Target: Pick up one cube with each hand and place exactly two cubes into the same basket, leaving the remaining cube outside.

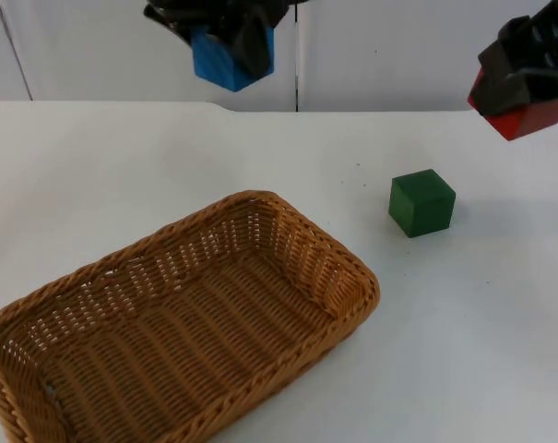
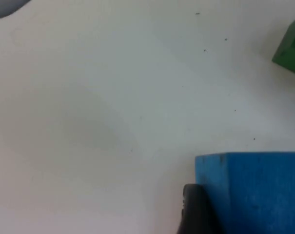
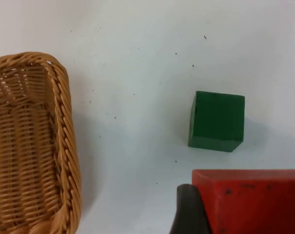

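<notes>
While both my arms hang high over the counter (image 1: 94, 185), my left fingers (image 1: 225, 46) clamp the blue cube (image 1: 231, 61), nearer the wicker basket (image 1: 348, 268) below — right fingers (image 1: 518, 92) clamp the red cube (image 1: 529, 118). Left wrist: blue cube (image 2: 254, 190) held. Right wrist: green cube (image 3: 216, 120) rests beside the basket (image 3: 64, 126).

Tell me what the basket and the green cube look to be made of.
Basket: woven wicker or rattan, tan, judging by its braided rim and open weave. Green cube: matte painted wood or dense foam, cannot tell which; flat faces, crisp edges, no shine.
</notes>
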Tool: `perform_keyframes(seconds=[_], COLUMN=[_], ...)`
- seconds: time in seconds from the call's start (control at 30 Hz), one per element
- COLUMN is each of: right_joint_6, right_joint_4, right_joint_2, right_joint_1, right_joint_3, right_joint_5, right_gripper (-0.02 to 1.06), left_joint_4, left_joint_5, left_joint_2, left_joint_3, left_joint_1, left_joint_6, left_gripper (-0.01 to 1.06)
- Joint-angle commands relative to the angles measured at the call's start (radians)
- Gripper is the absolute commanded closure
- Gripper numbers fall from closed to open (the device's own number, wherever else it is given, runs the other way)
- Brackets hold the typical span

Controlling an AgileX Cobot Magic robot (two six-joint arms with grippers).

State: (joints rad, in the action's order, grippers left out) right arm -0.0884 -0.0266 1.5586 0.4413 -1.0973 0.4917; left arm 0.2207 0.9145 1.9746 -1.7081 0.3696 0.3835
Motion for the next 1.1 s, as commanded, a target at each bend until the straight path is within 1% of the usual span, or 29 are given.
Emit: perform_keyframes(seconds=[0.0,0.03,0.07,0.13,0.17,0.2,0.23,0.37,0.4,0.53,0.57,0.67,0.7,0.8,0.83,0.97,1.0,1.07], right_joint_6=[-0.005,-0.005,-0.005,-0.008,-0.008,-0.008,-0.008,-0.023,-0.023,-0.04,-0.04,-0.04,-0.04,-0.04,-0.04,-0.04,-0.04,-0.04], right_joint_4=[-0.003,-0.003,-0.003,-0.003,-0.003,-0.003,-0.003,-0.004,-0.004,-0.002,-0.002,-0.002,-0.002,-0.002,-0.002,-0.004,-0.004,-0.004], right_joint_2=[-0.006,-0.002,-0.002,0.005,0.01,0.014,0.014,0.033,0.033,0.083,0.083,0.152,0.152,0.214,0.214,0.282,0.282,0.309], right_joint_1=[0.002,0.002,0.002,0.002,0.002,0.002,0.002,0.019,0.019,0.086,0.086,0.151,0.151,0.197,0.197,0.25,0.25,0.271], right_joint_3=[-0.006,-0.006,-0.006,-0.006,-0.006,-0.006,-0.006,-0.017,-0.017,-0.077,-0.077,-0.147,-0.147,-0.201,-0.201,-0.265,-0.265,-0.288], right_joint_5=[-0.017,-0.017,-0.017,-0.021,-0.027,-0.031,-0.031,-0.029,-0.029,-0.017,-0.017,-0.001,-0.001,0.01,0.01,0.027,0.027,0.033], right_gripper=[1.05,1.05,1.05,1.05,1.05,1.05,1.05,1.05,1.05,1.05,1.05,1.05,1.05,1.05,1.05,1.05,1.05,1.05], left_joint_4=[-0.005,-0.005,-0.005,-0.003,0.001,0.006,0.006,0.023,0.023,0.025,0.025,0.025,0.025,0.037,0.037,0.045,0.045,0.053], left_joint_5=[-0.024,-0.037,-0.037,-0.05,-0.069,-0.089,-0.089,-0.164,-0.164,-0.208,-0.208,-0.235,-0.235,-0.278,-0.278,-0.343,-0.343,-0.375], left_joint_2=[-0.039,-0.06,-0.06,-0.096,-0.128,-0.152,-0.152,-0.243,-0.243,-0.325,-0.325,-0.384,-0.384,-0.432,-0.432,-0.497,-0.497,-0.525], left_joint_3=[0.034,0.068,0.068,0.128,0.183,0.216,0.216,0.374,0.374,0.508,0.508,0.607,0.607,0.691,0.691,0.819,0.819,0.871], left_joint_1=[-0.013,-0.023,-0.023,-0.053,-0.073,-0.087,-0.087,-0.13,-0.13,-0.148,-0.148,-0.15,-0.15,-0.15,-0.15,-0.15,-0.15,-0.15], left_joint_6=[-0.007,-0.007,-0.007,-0.007,-0.007,-0.007,-0.007,-0.007,-0.007,-0.007,-0.007,-0.028,-0.028,-0.034,-0.034,-0.051,-0.051,-0.051], left_gripper=[1.05,1.05,1.05,1.05,1.05,1.05,1.05,1.05,1.05,1.05,1.05,1.05,1.05,1.05,1.05,1.05,1.05,1.05])
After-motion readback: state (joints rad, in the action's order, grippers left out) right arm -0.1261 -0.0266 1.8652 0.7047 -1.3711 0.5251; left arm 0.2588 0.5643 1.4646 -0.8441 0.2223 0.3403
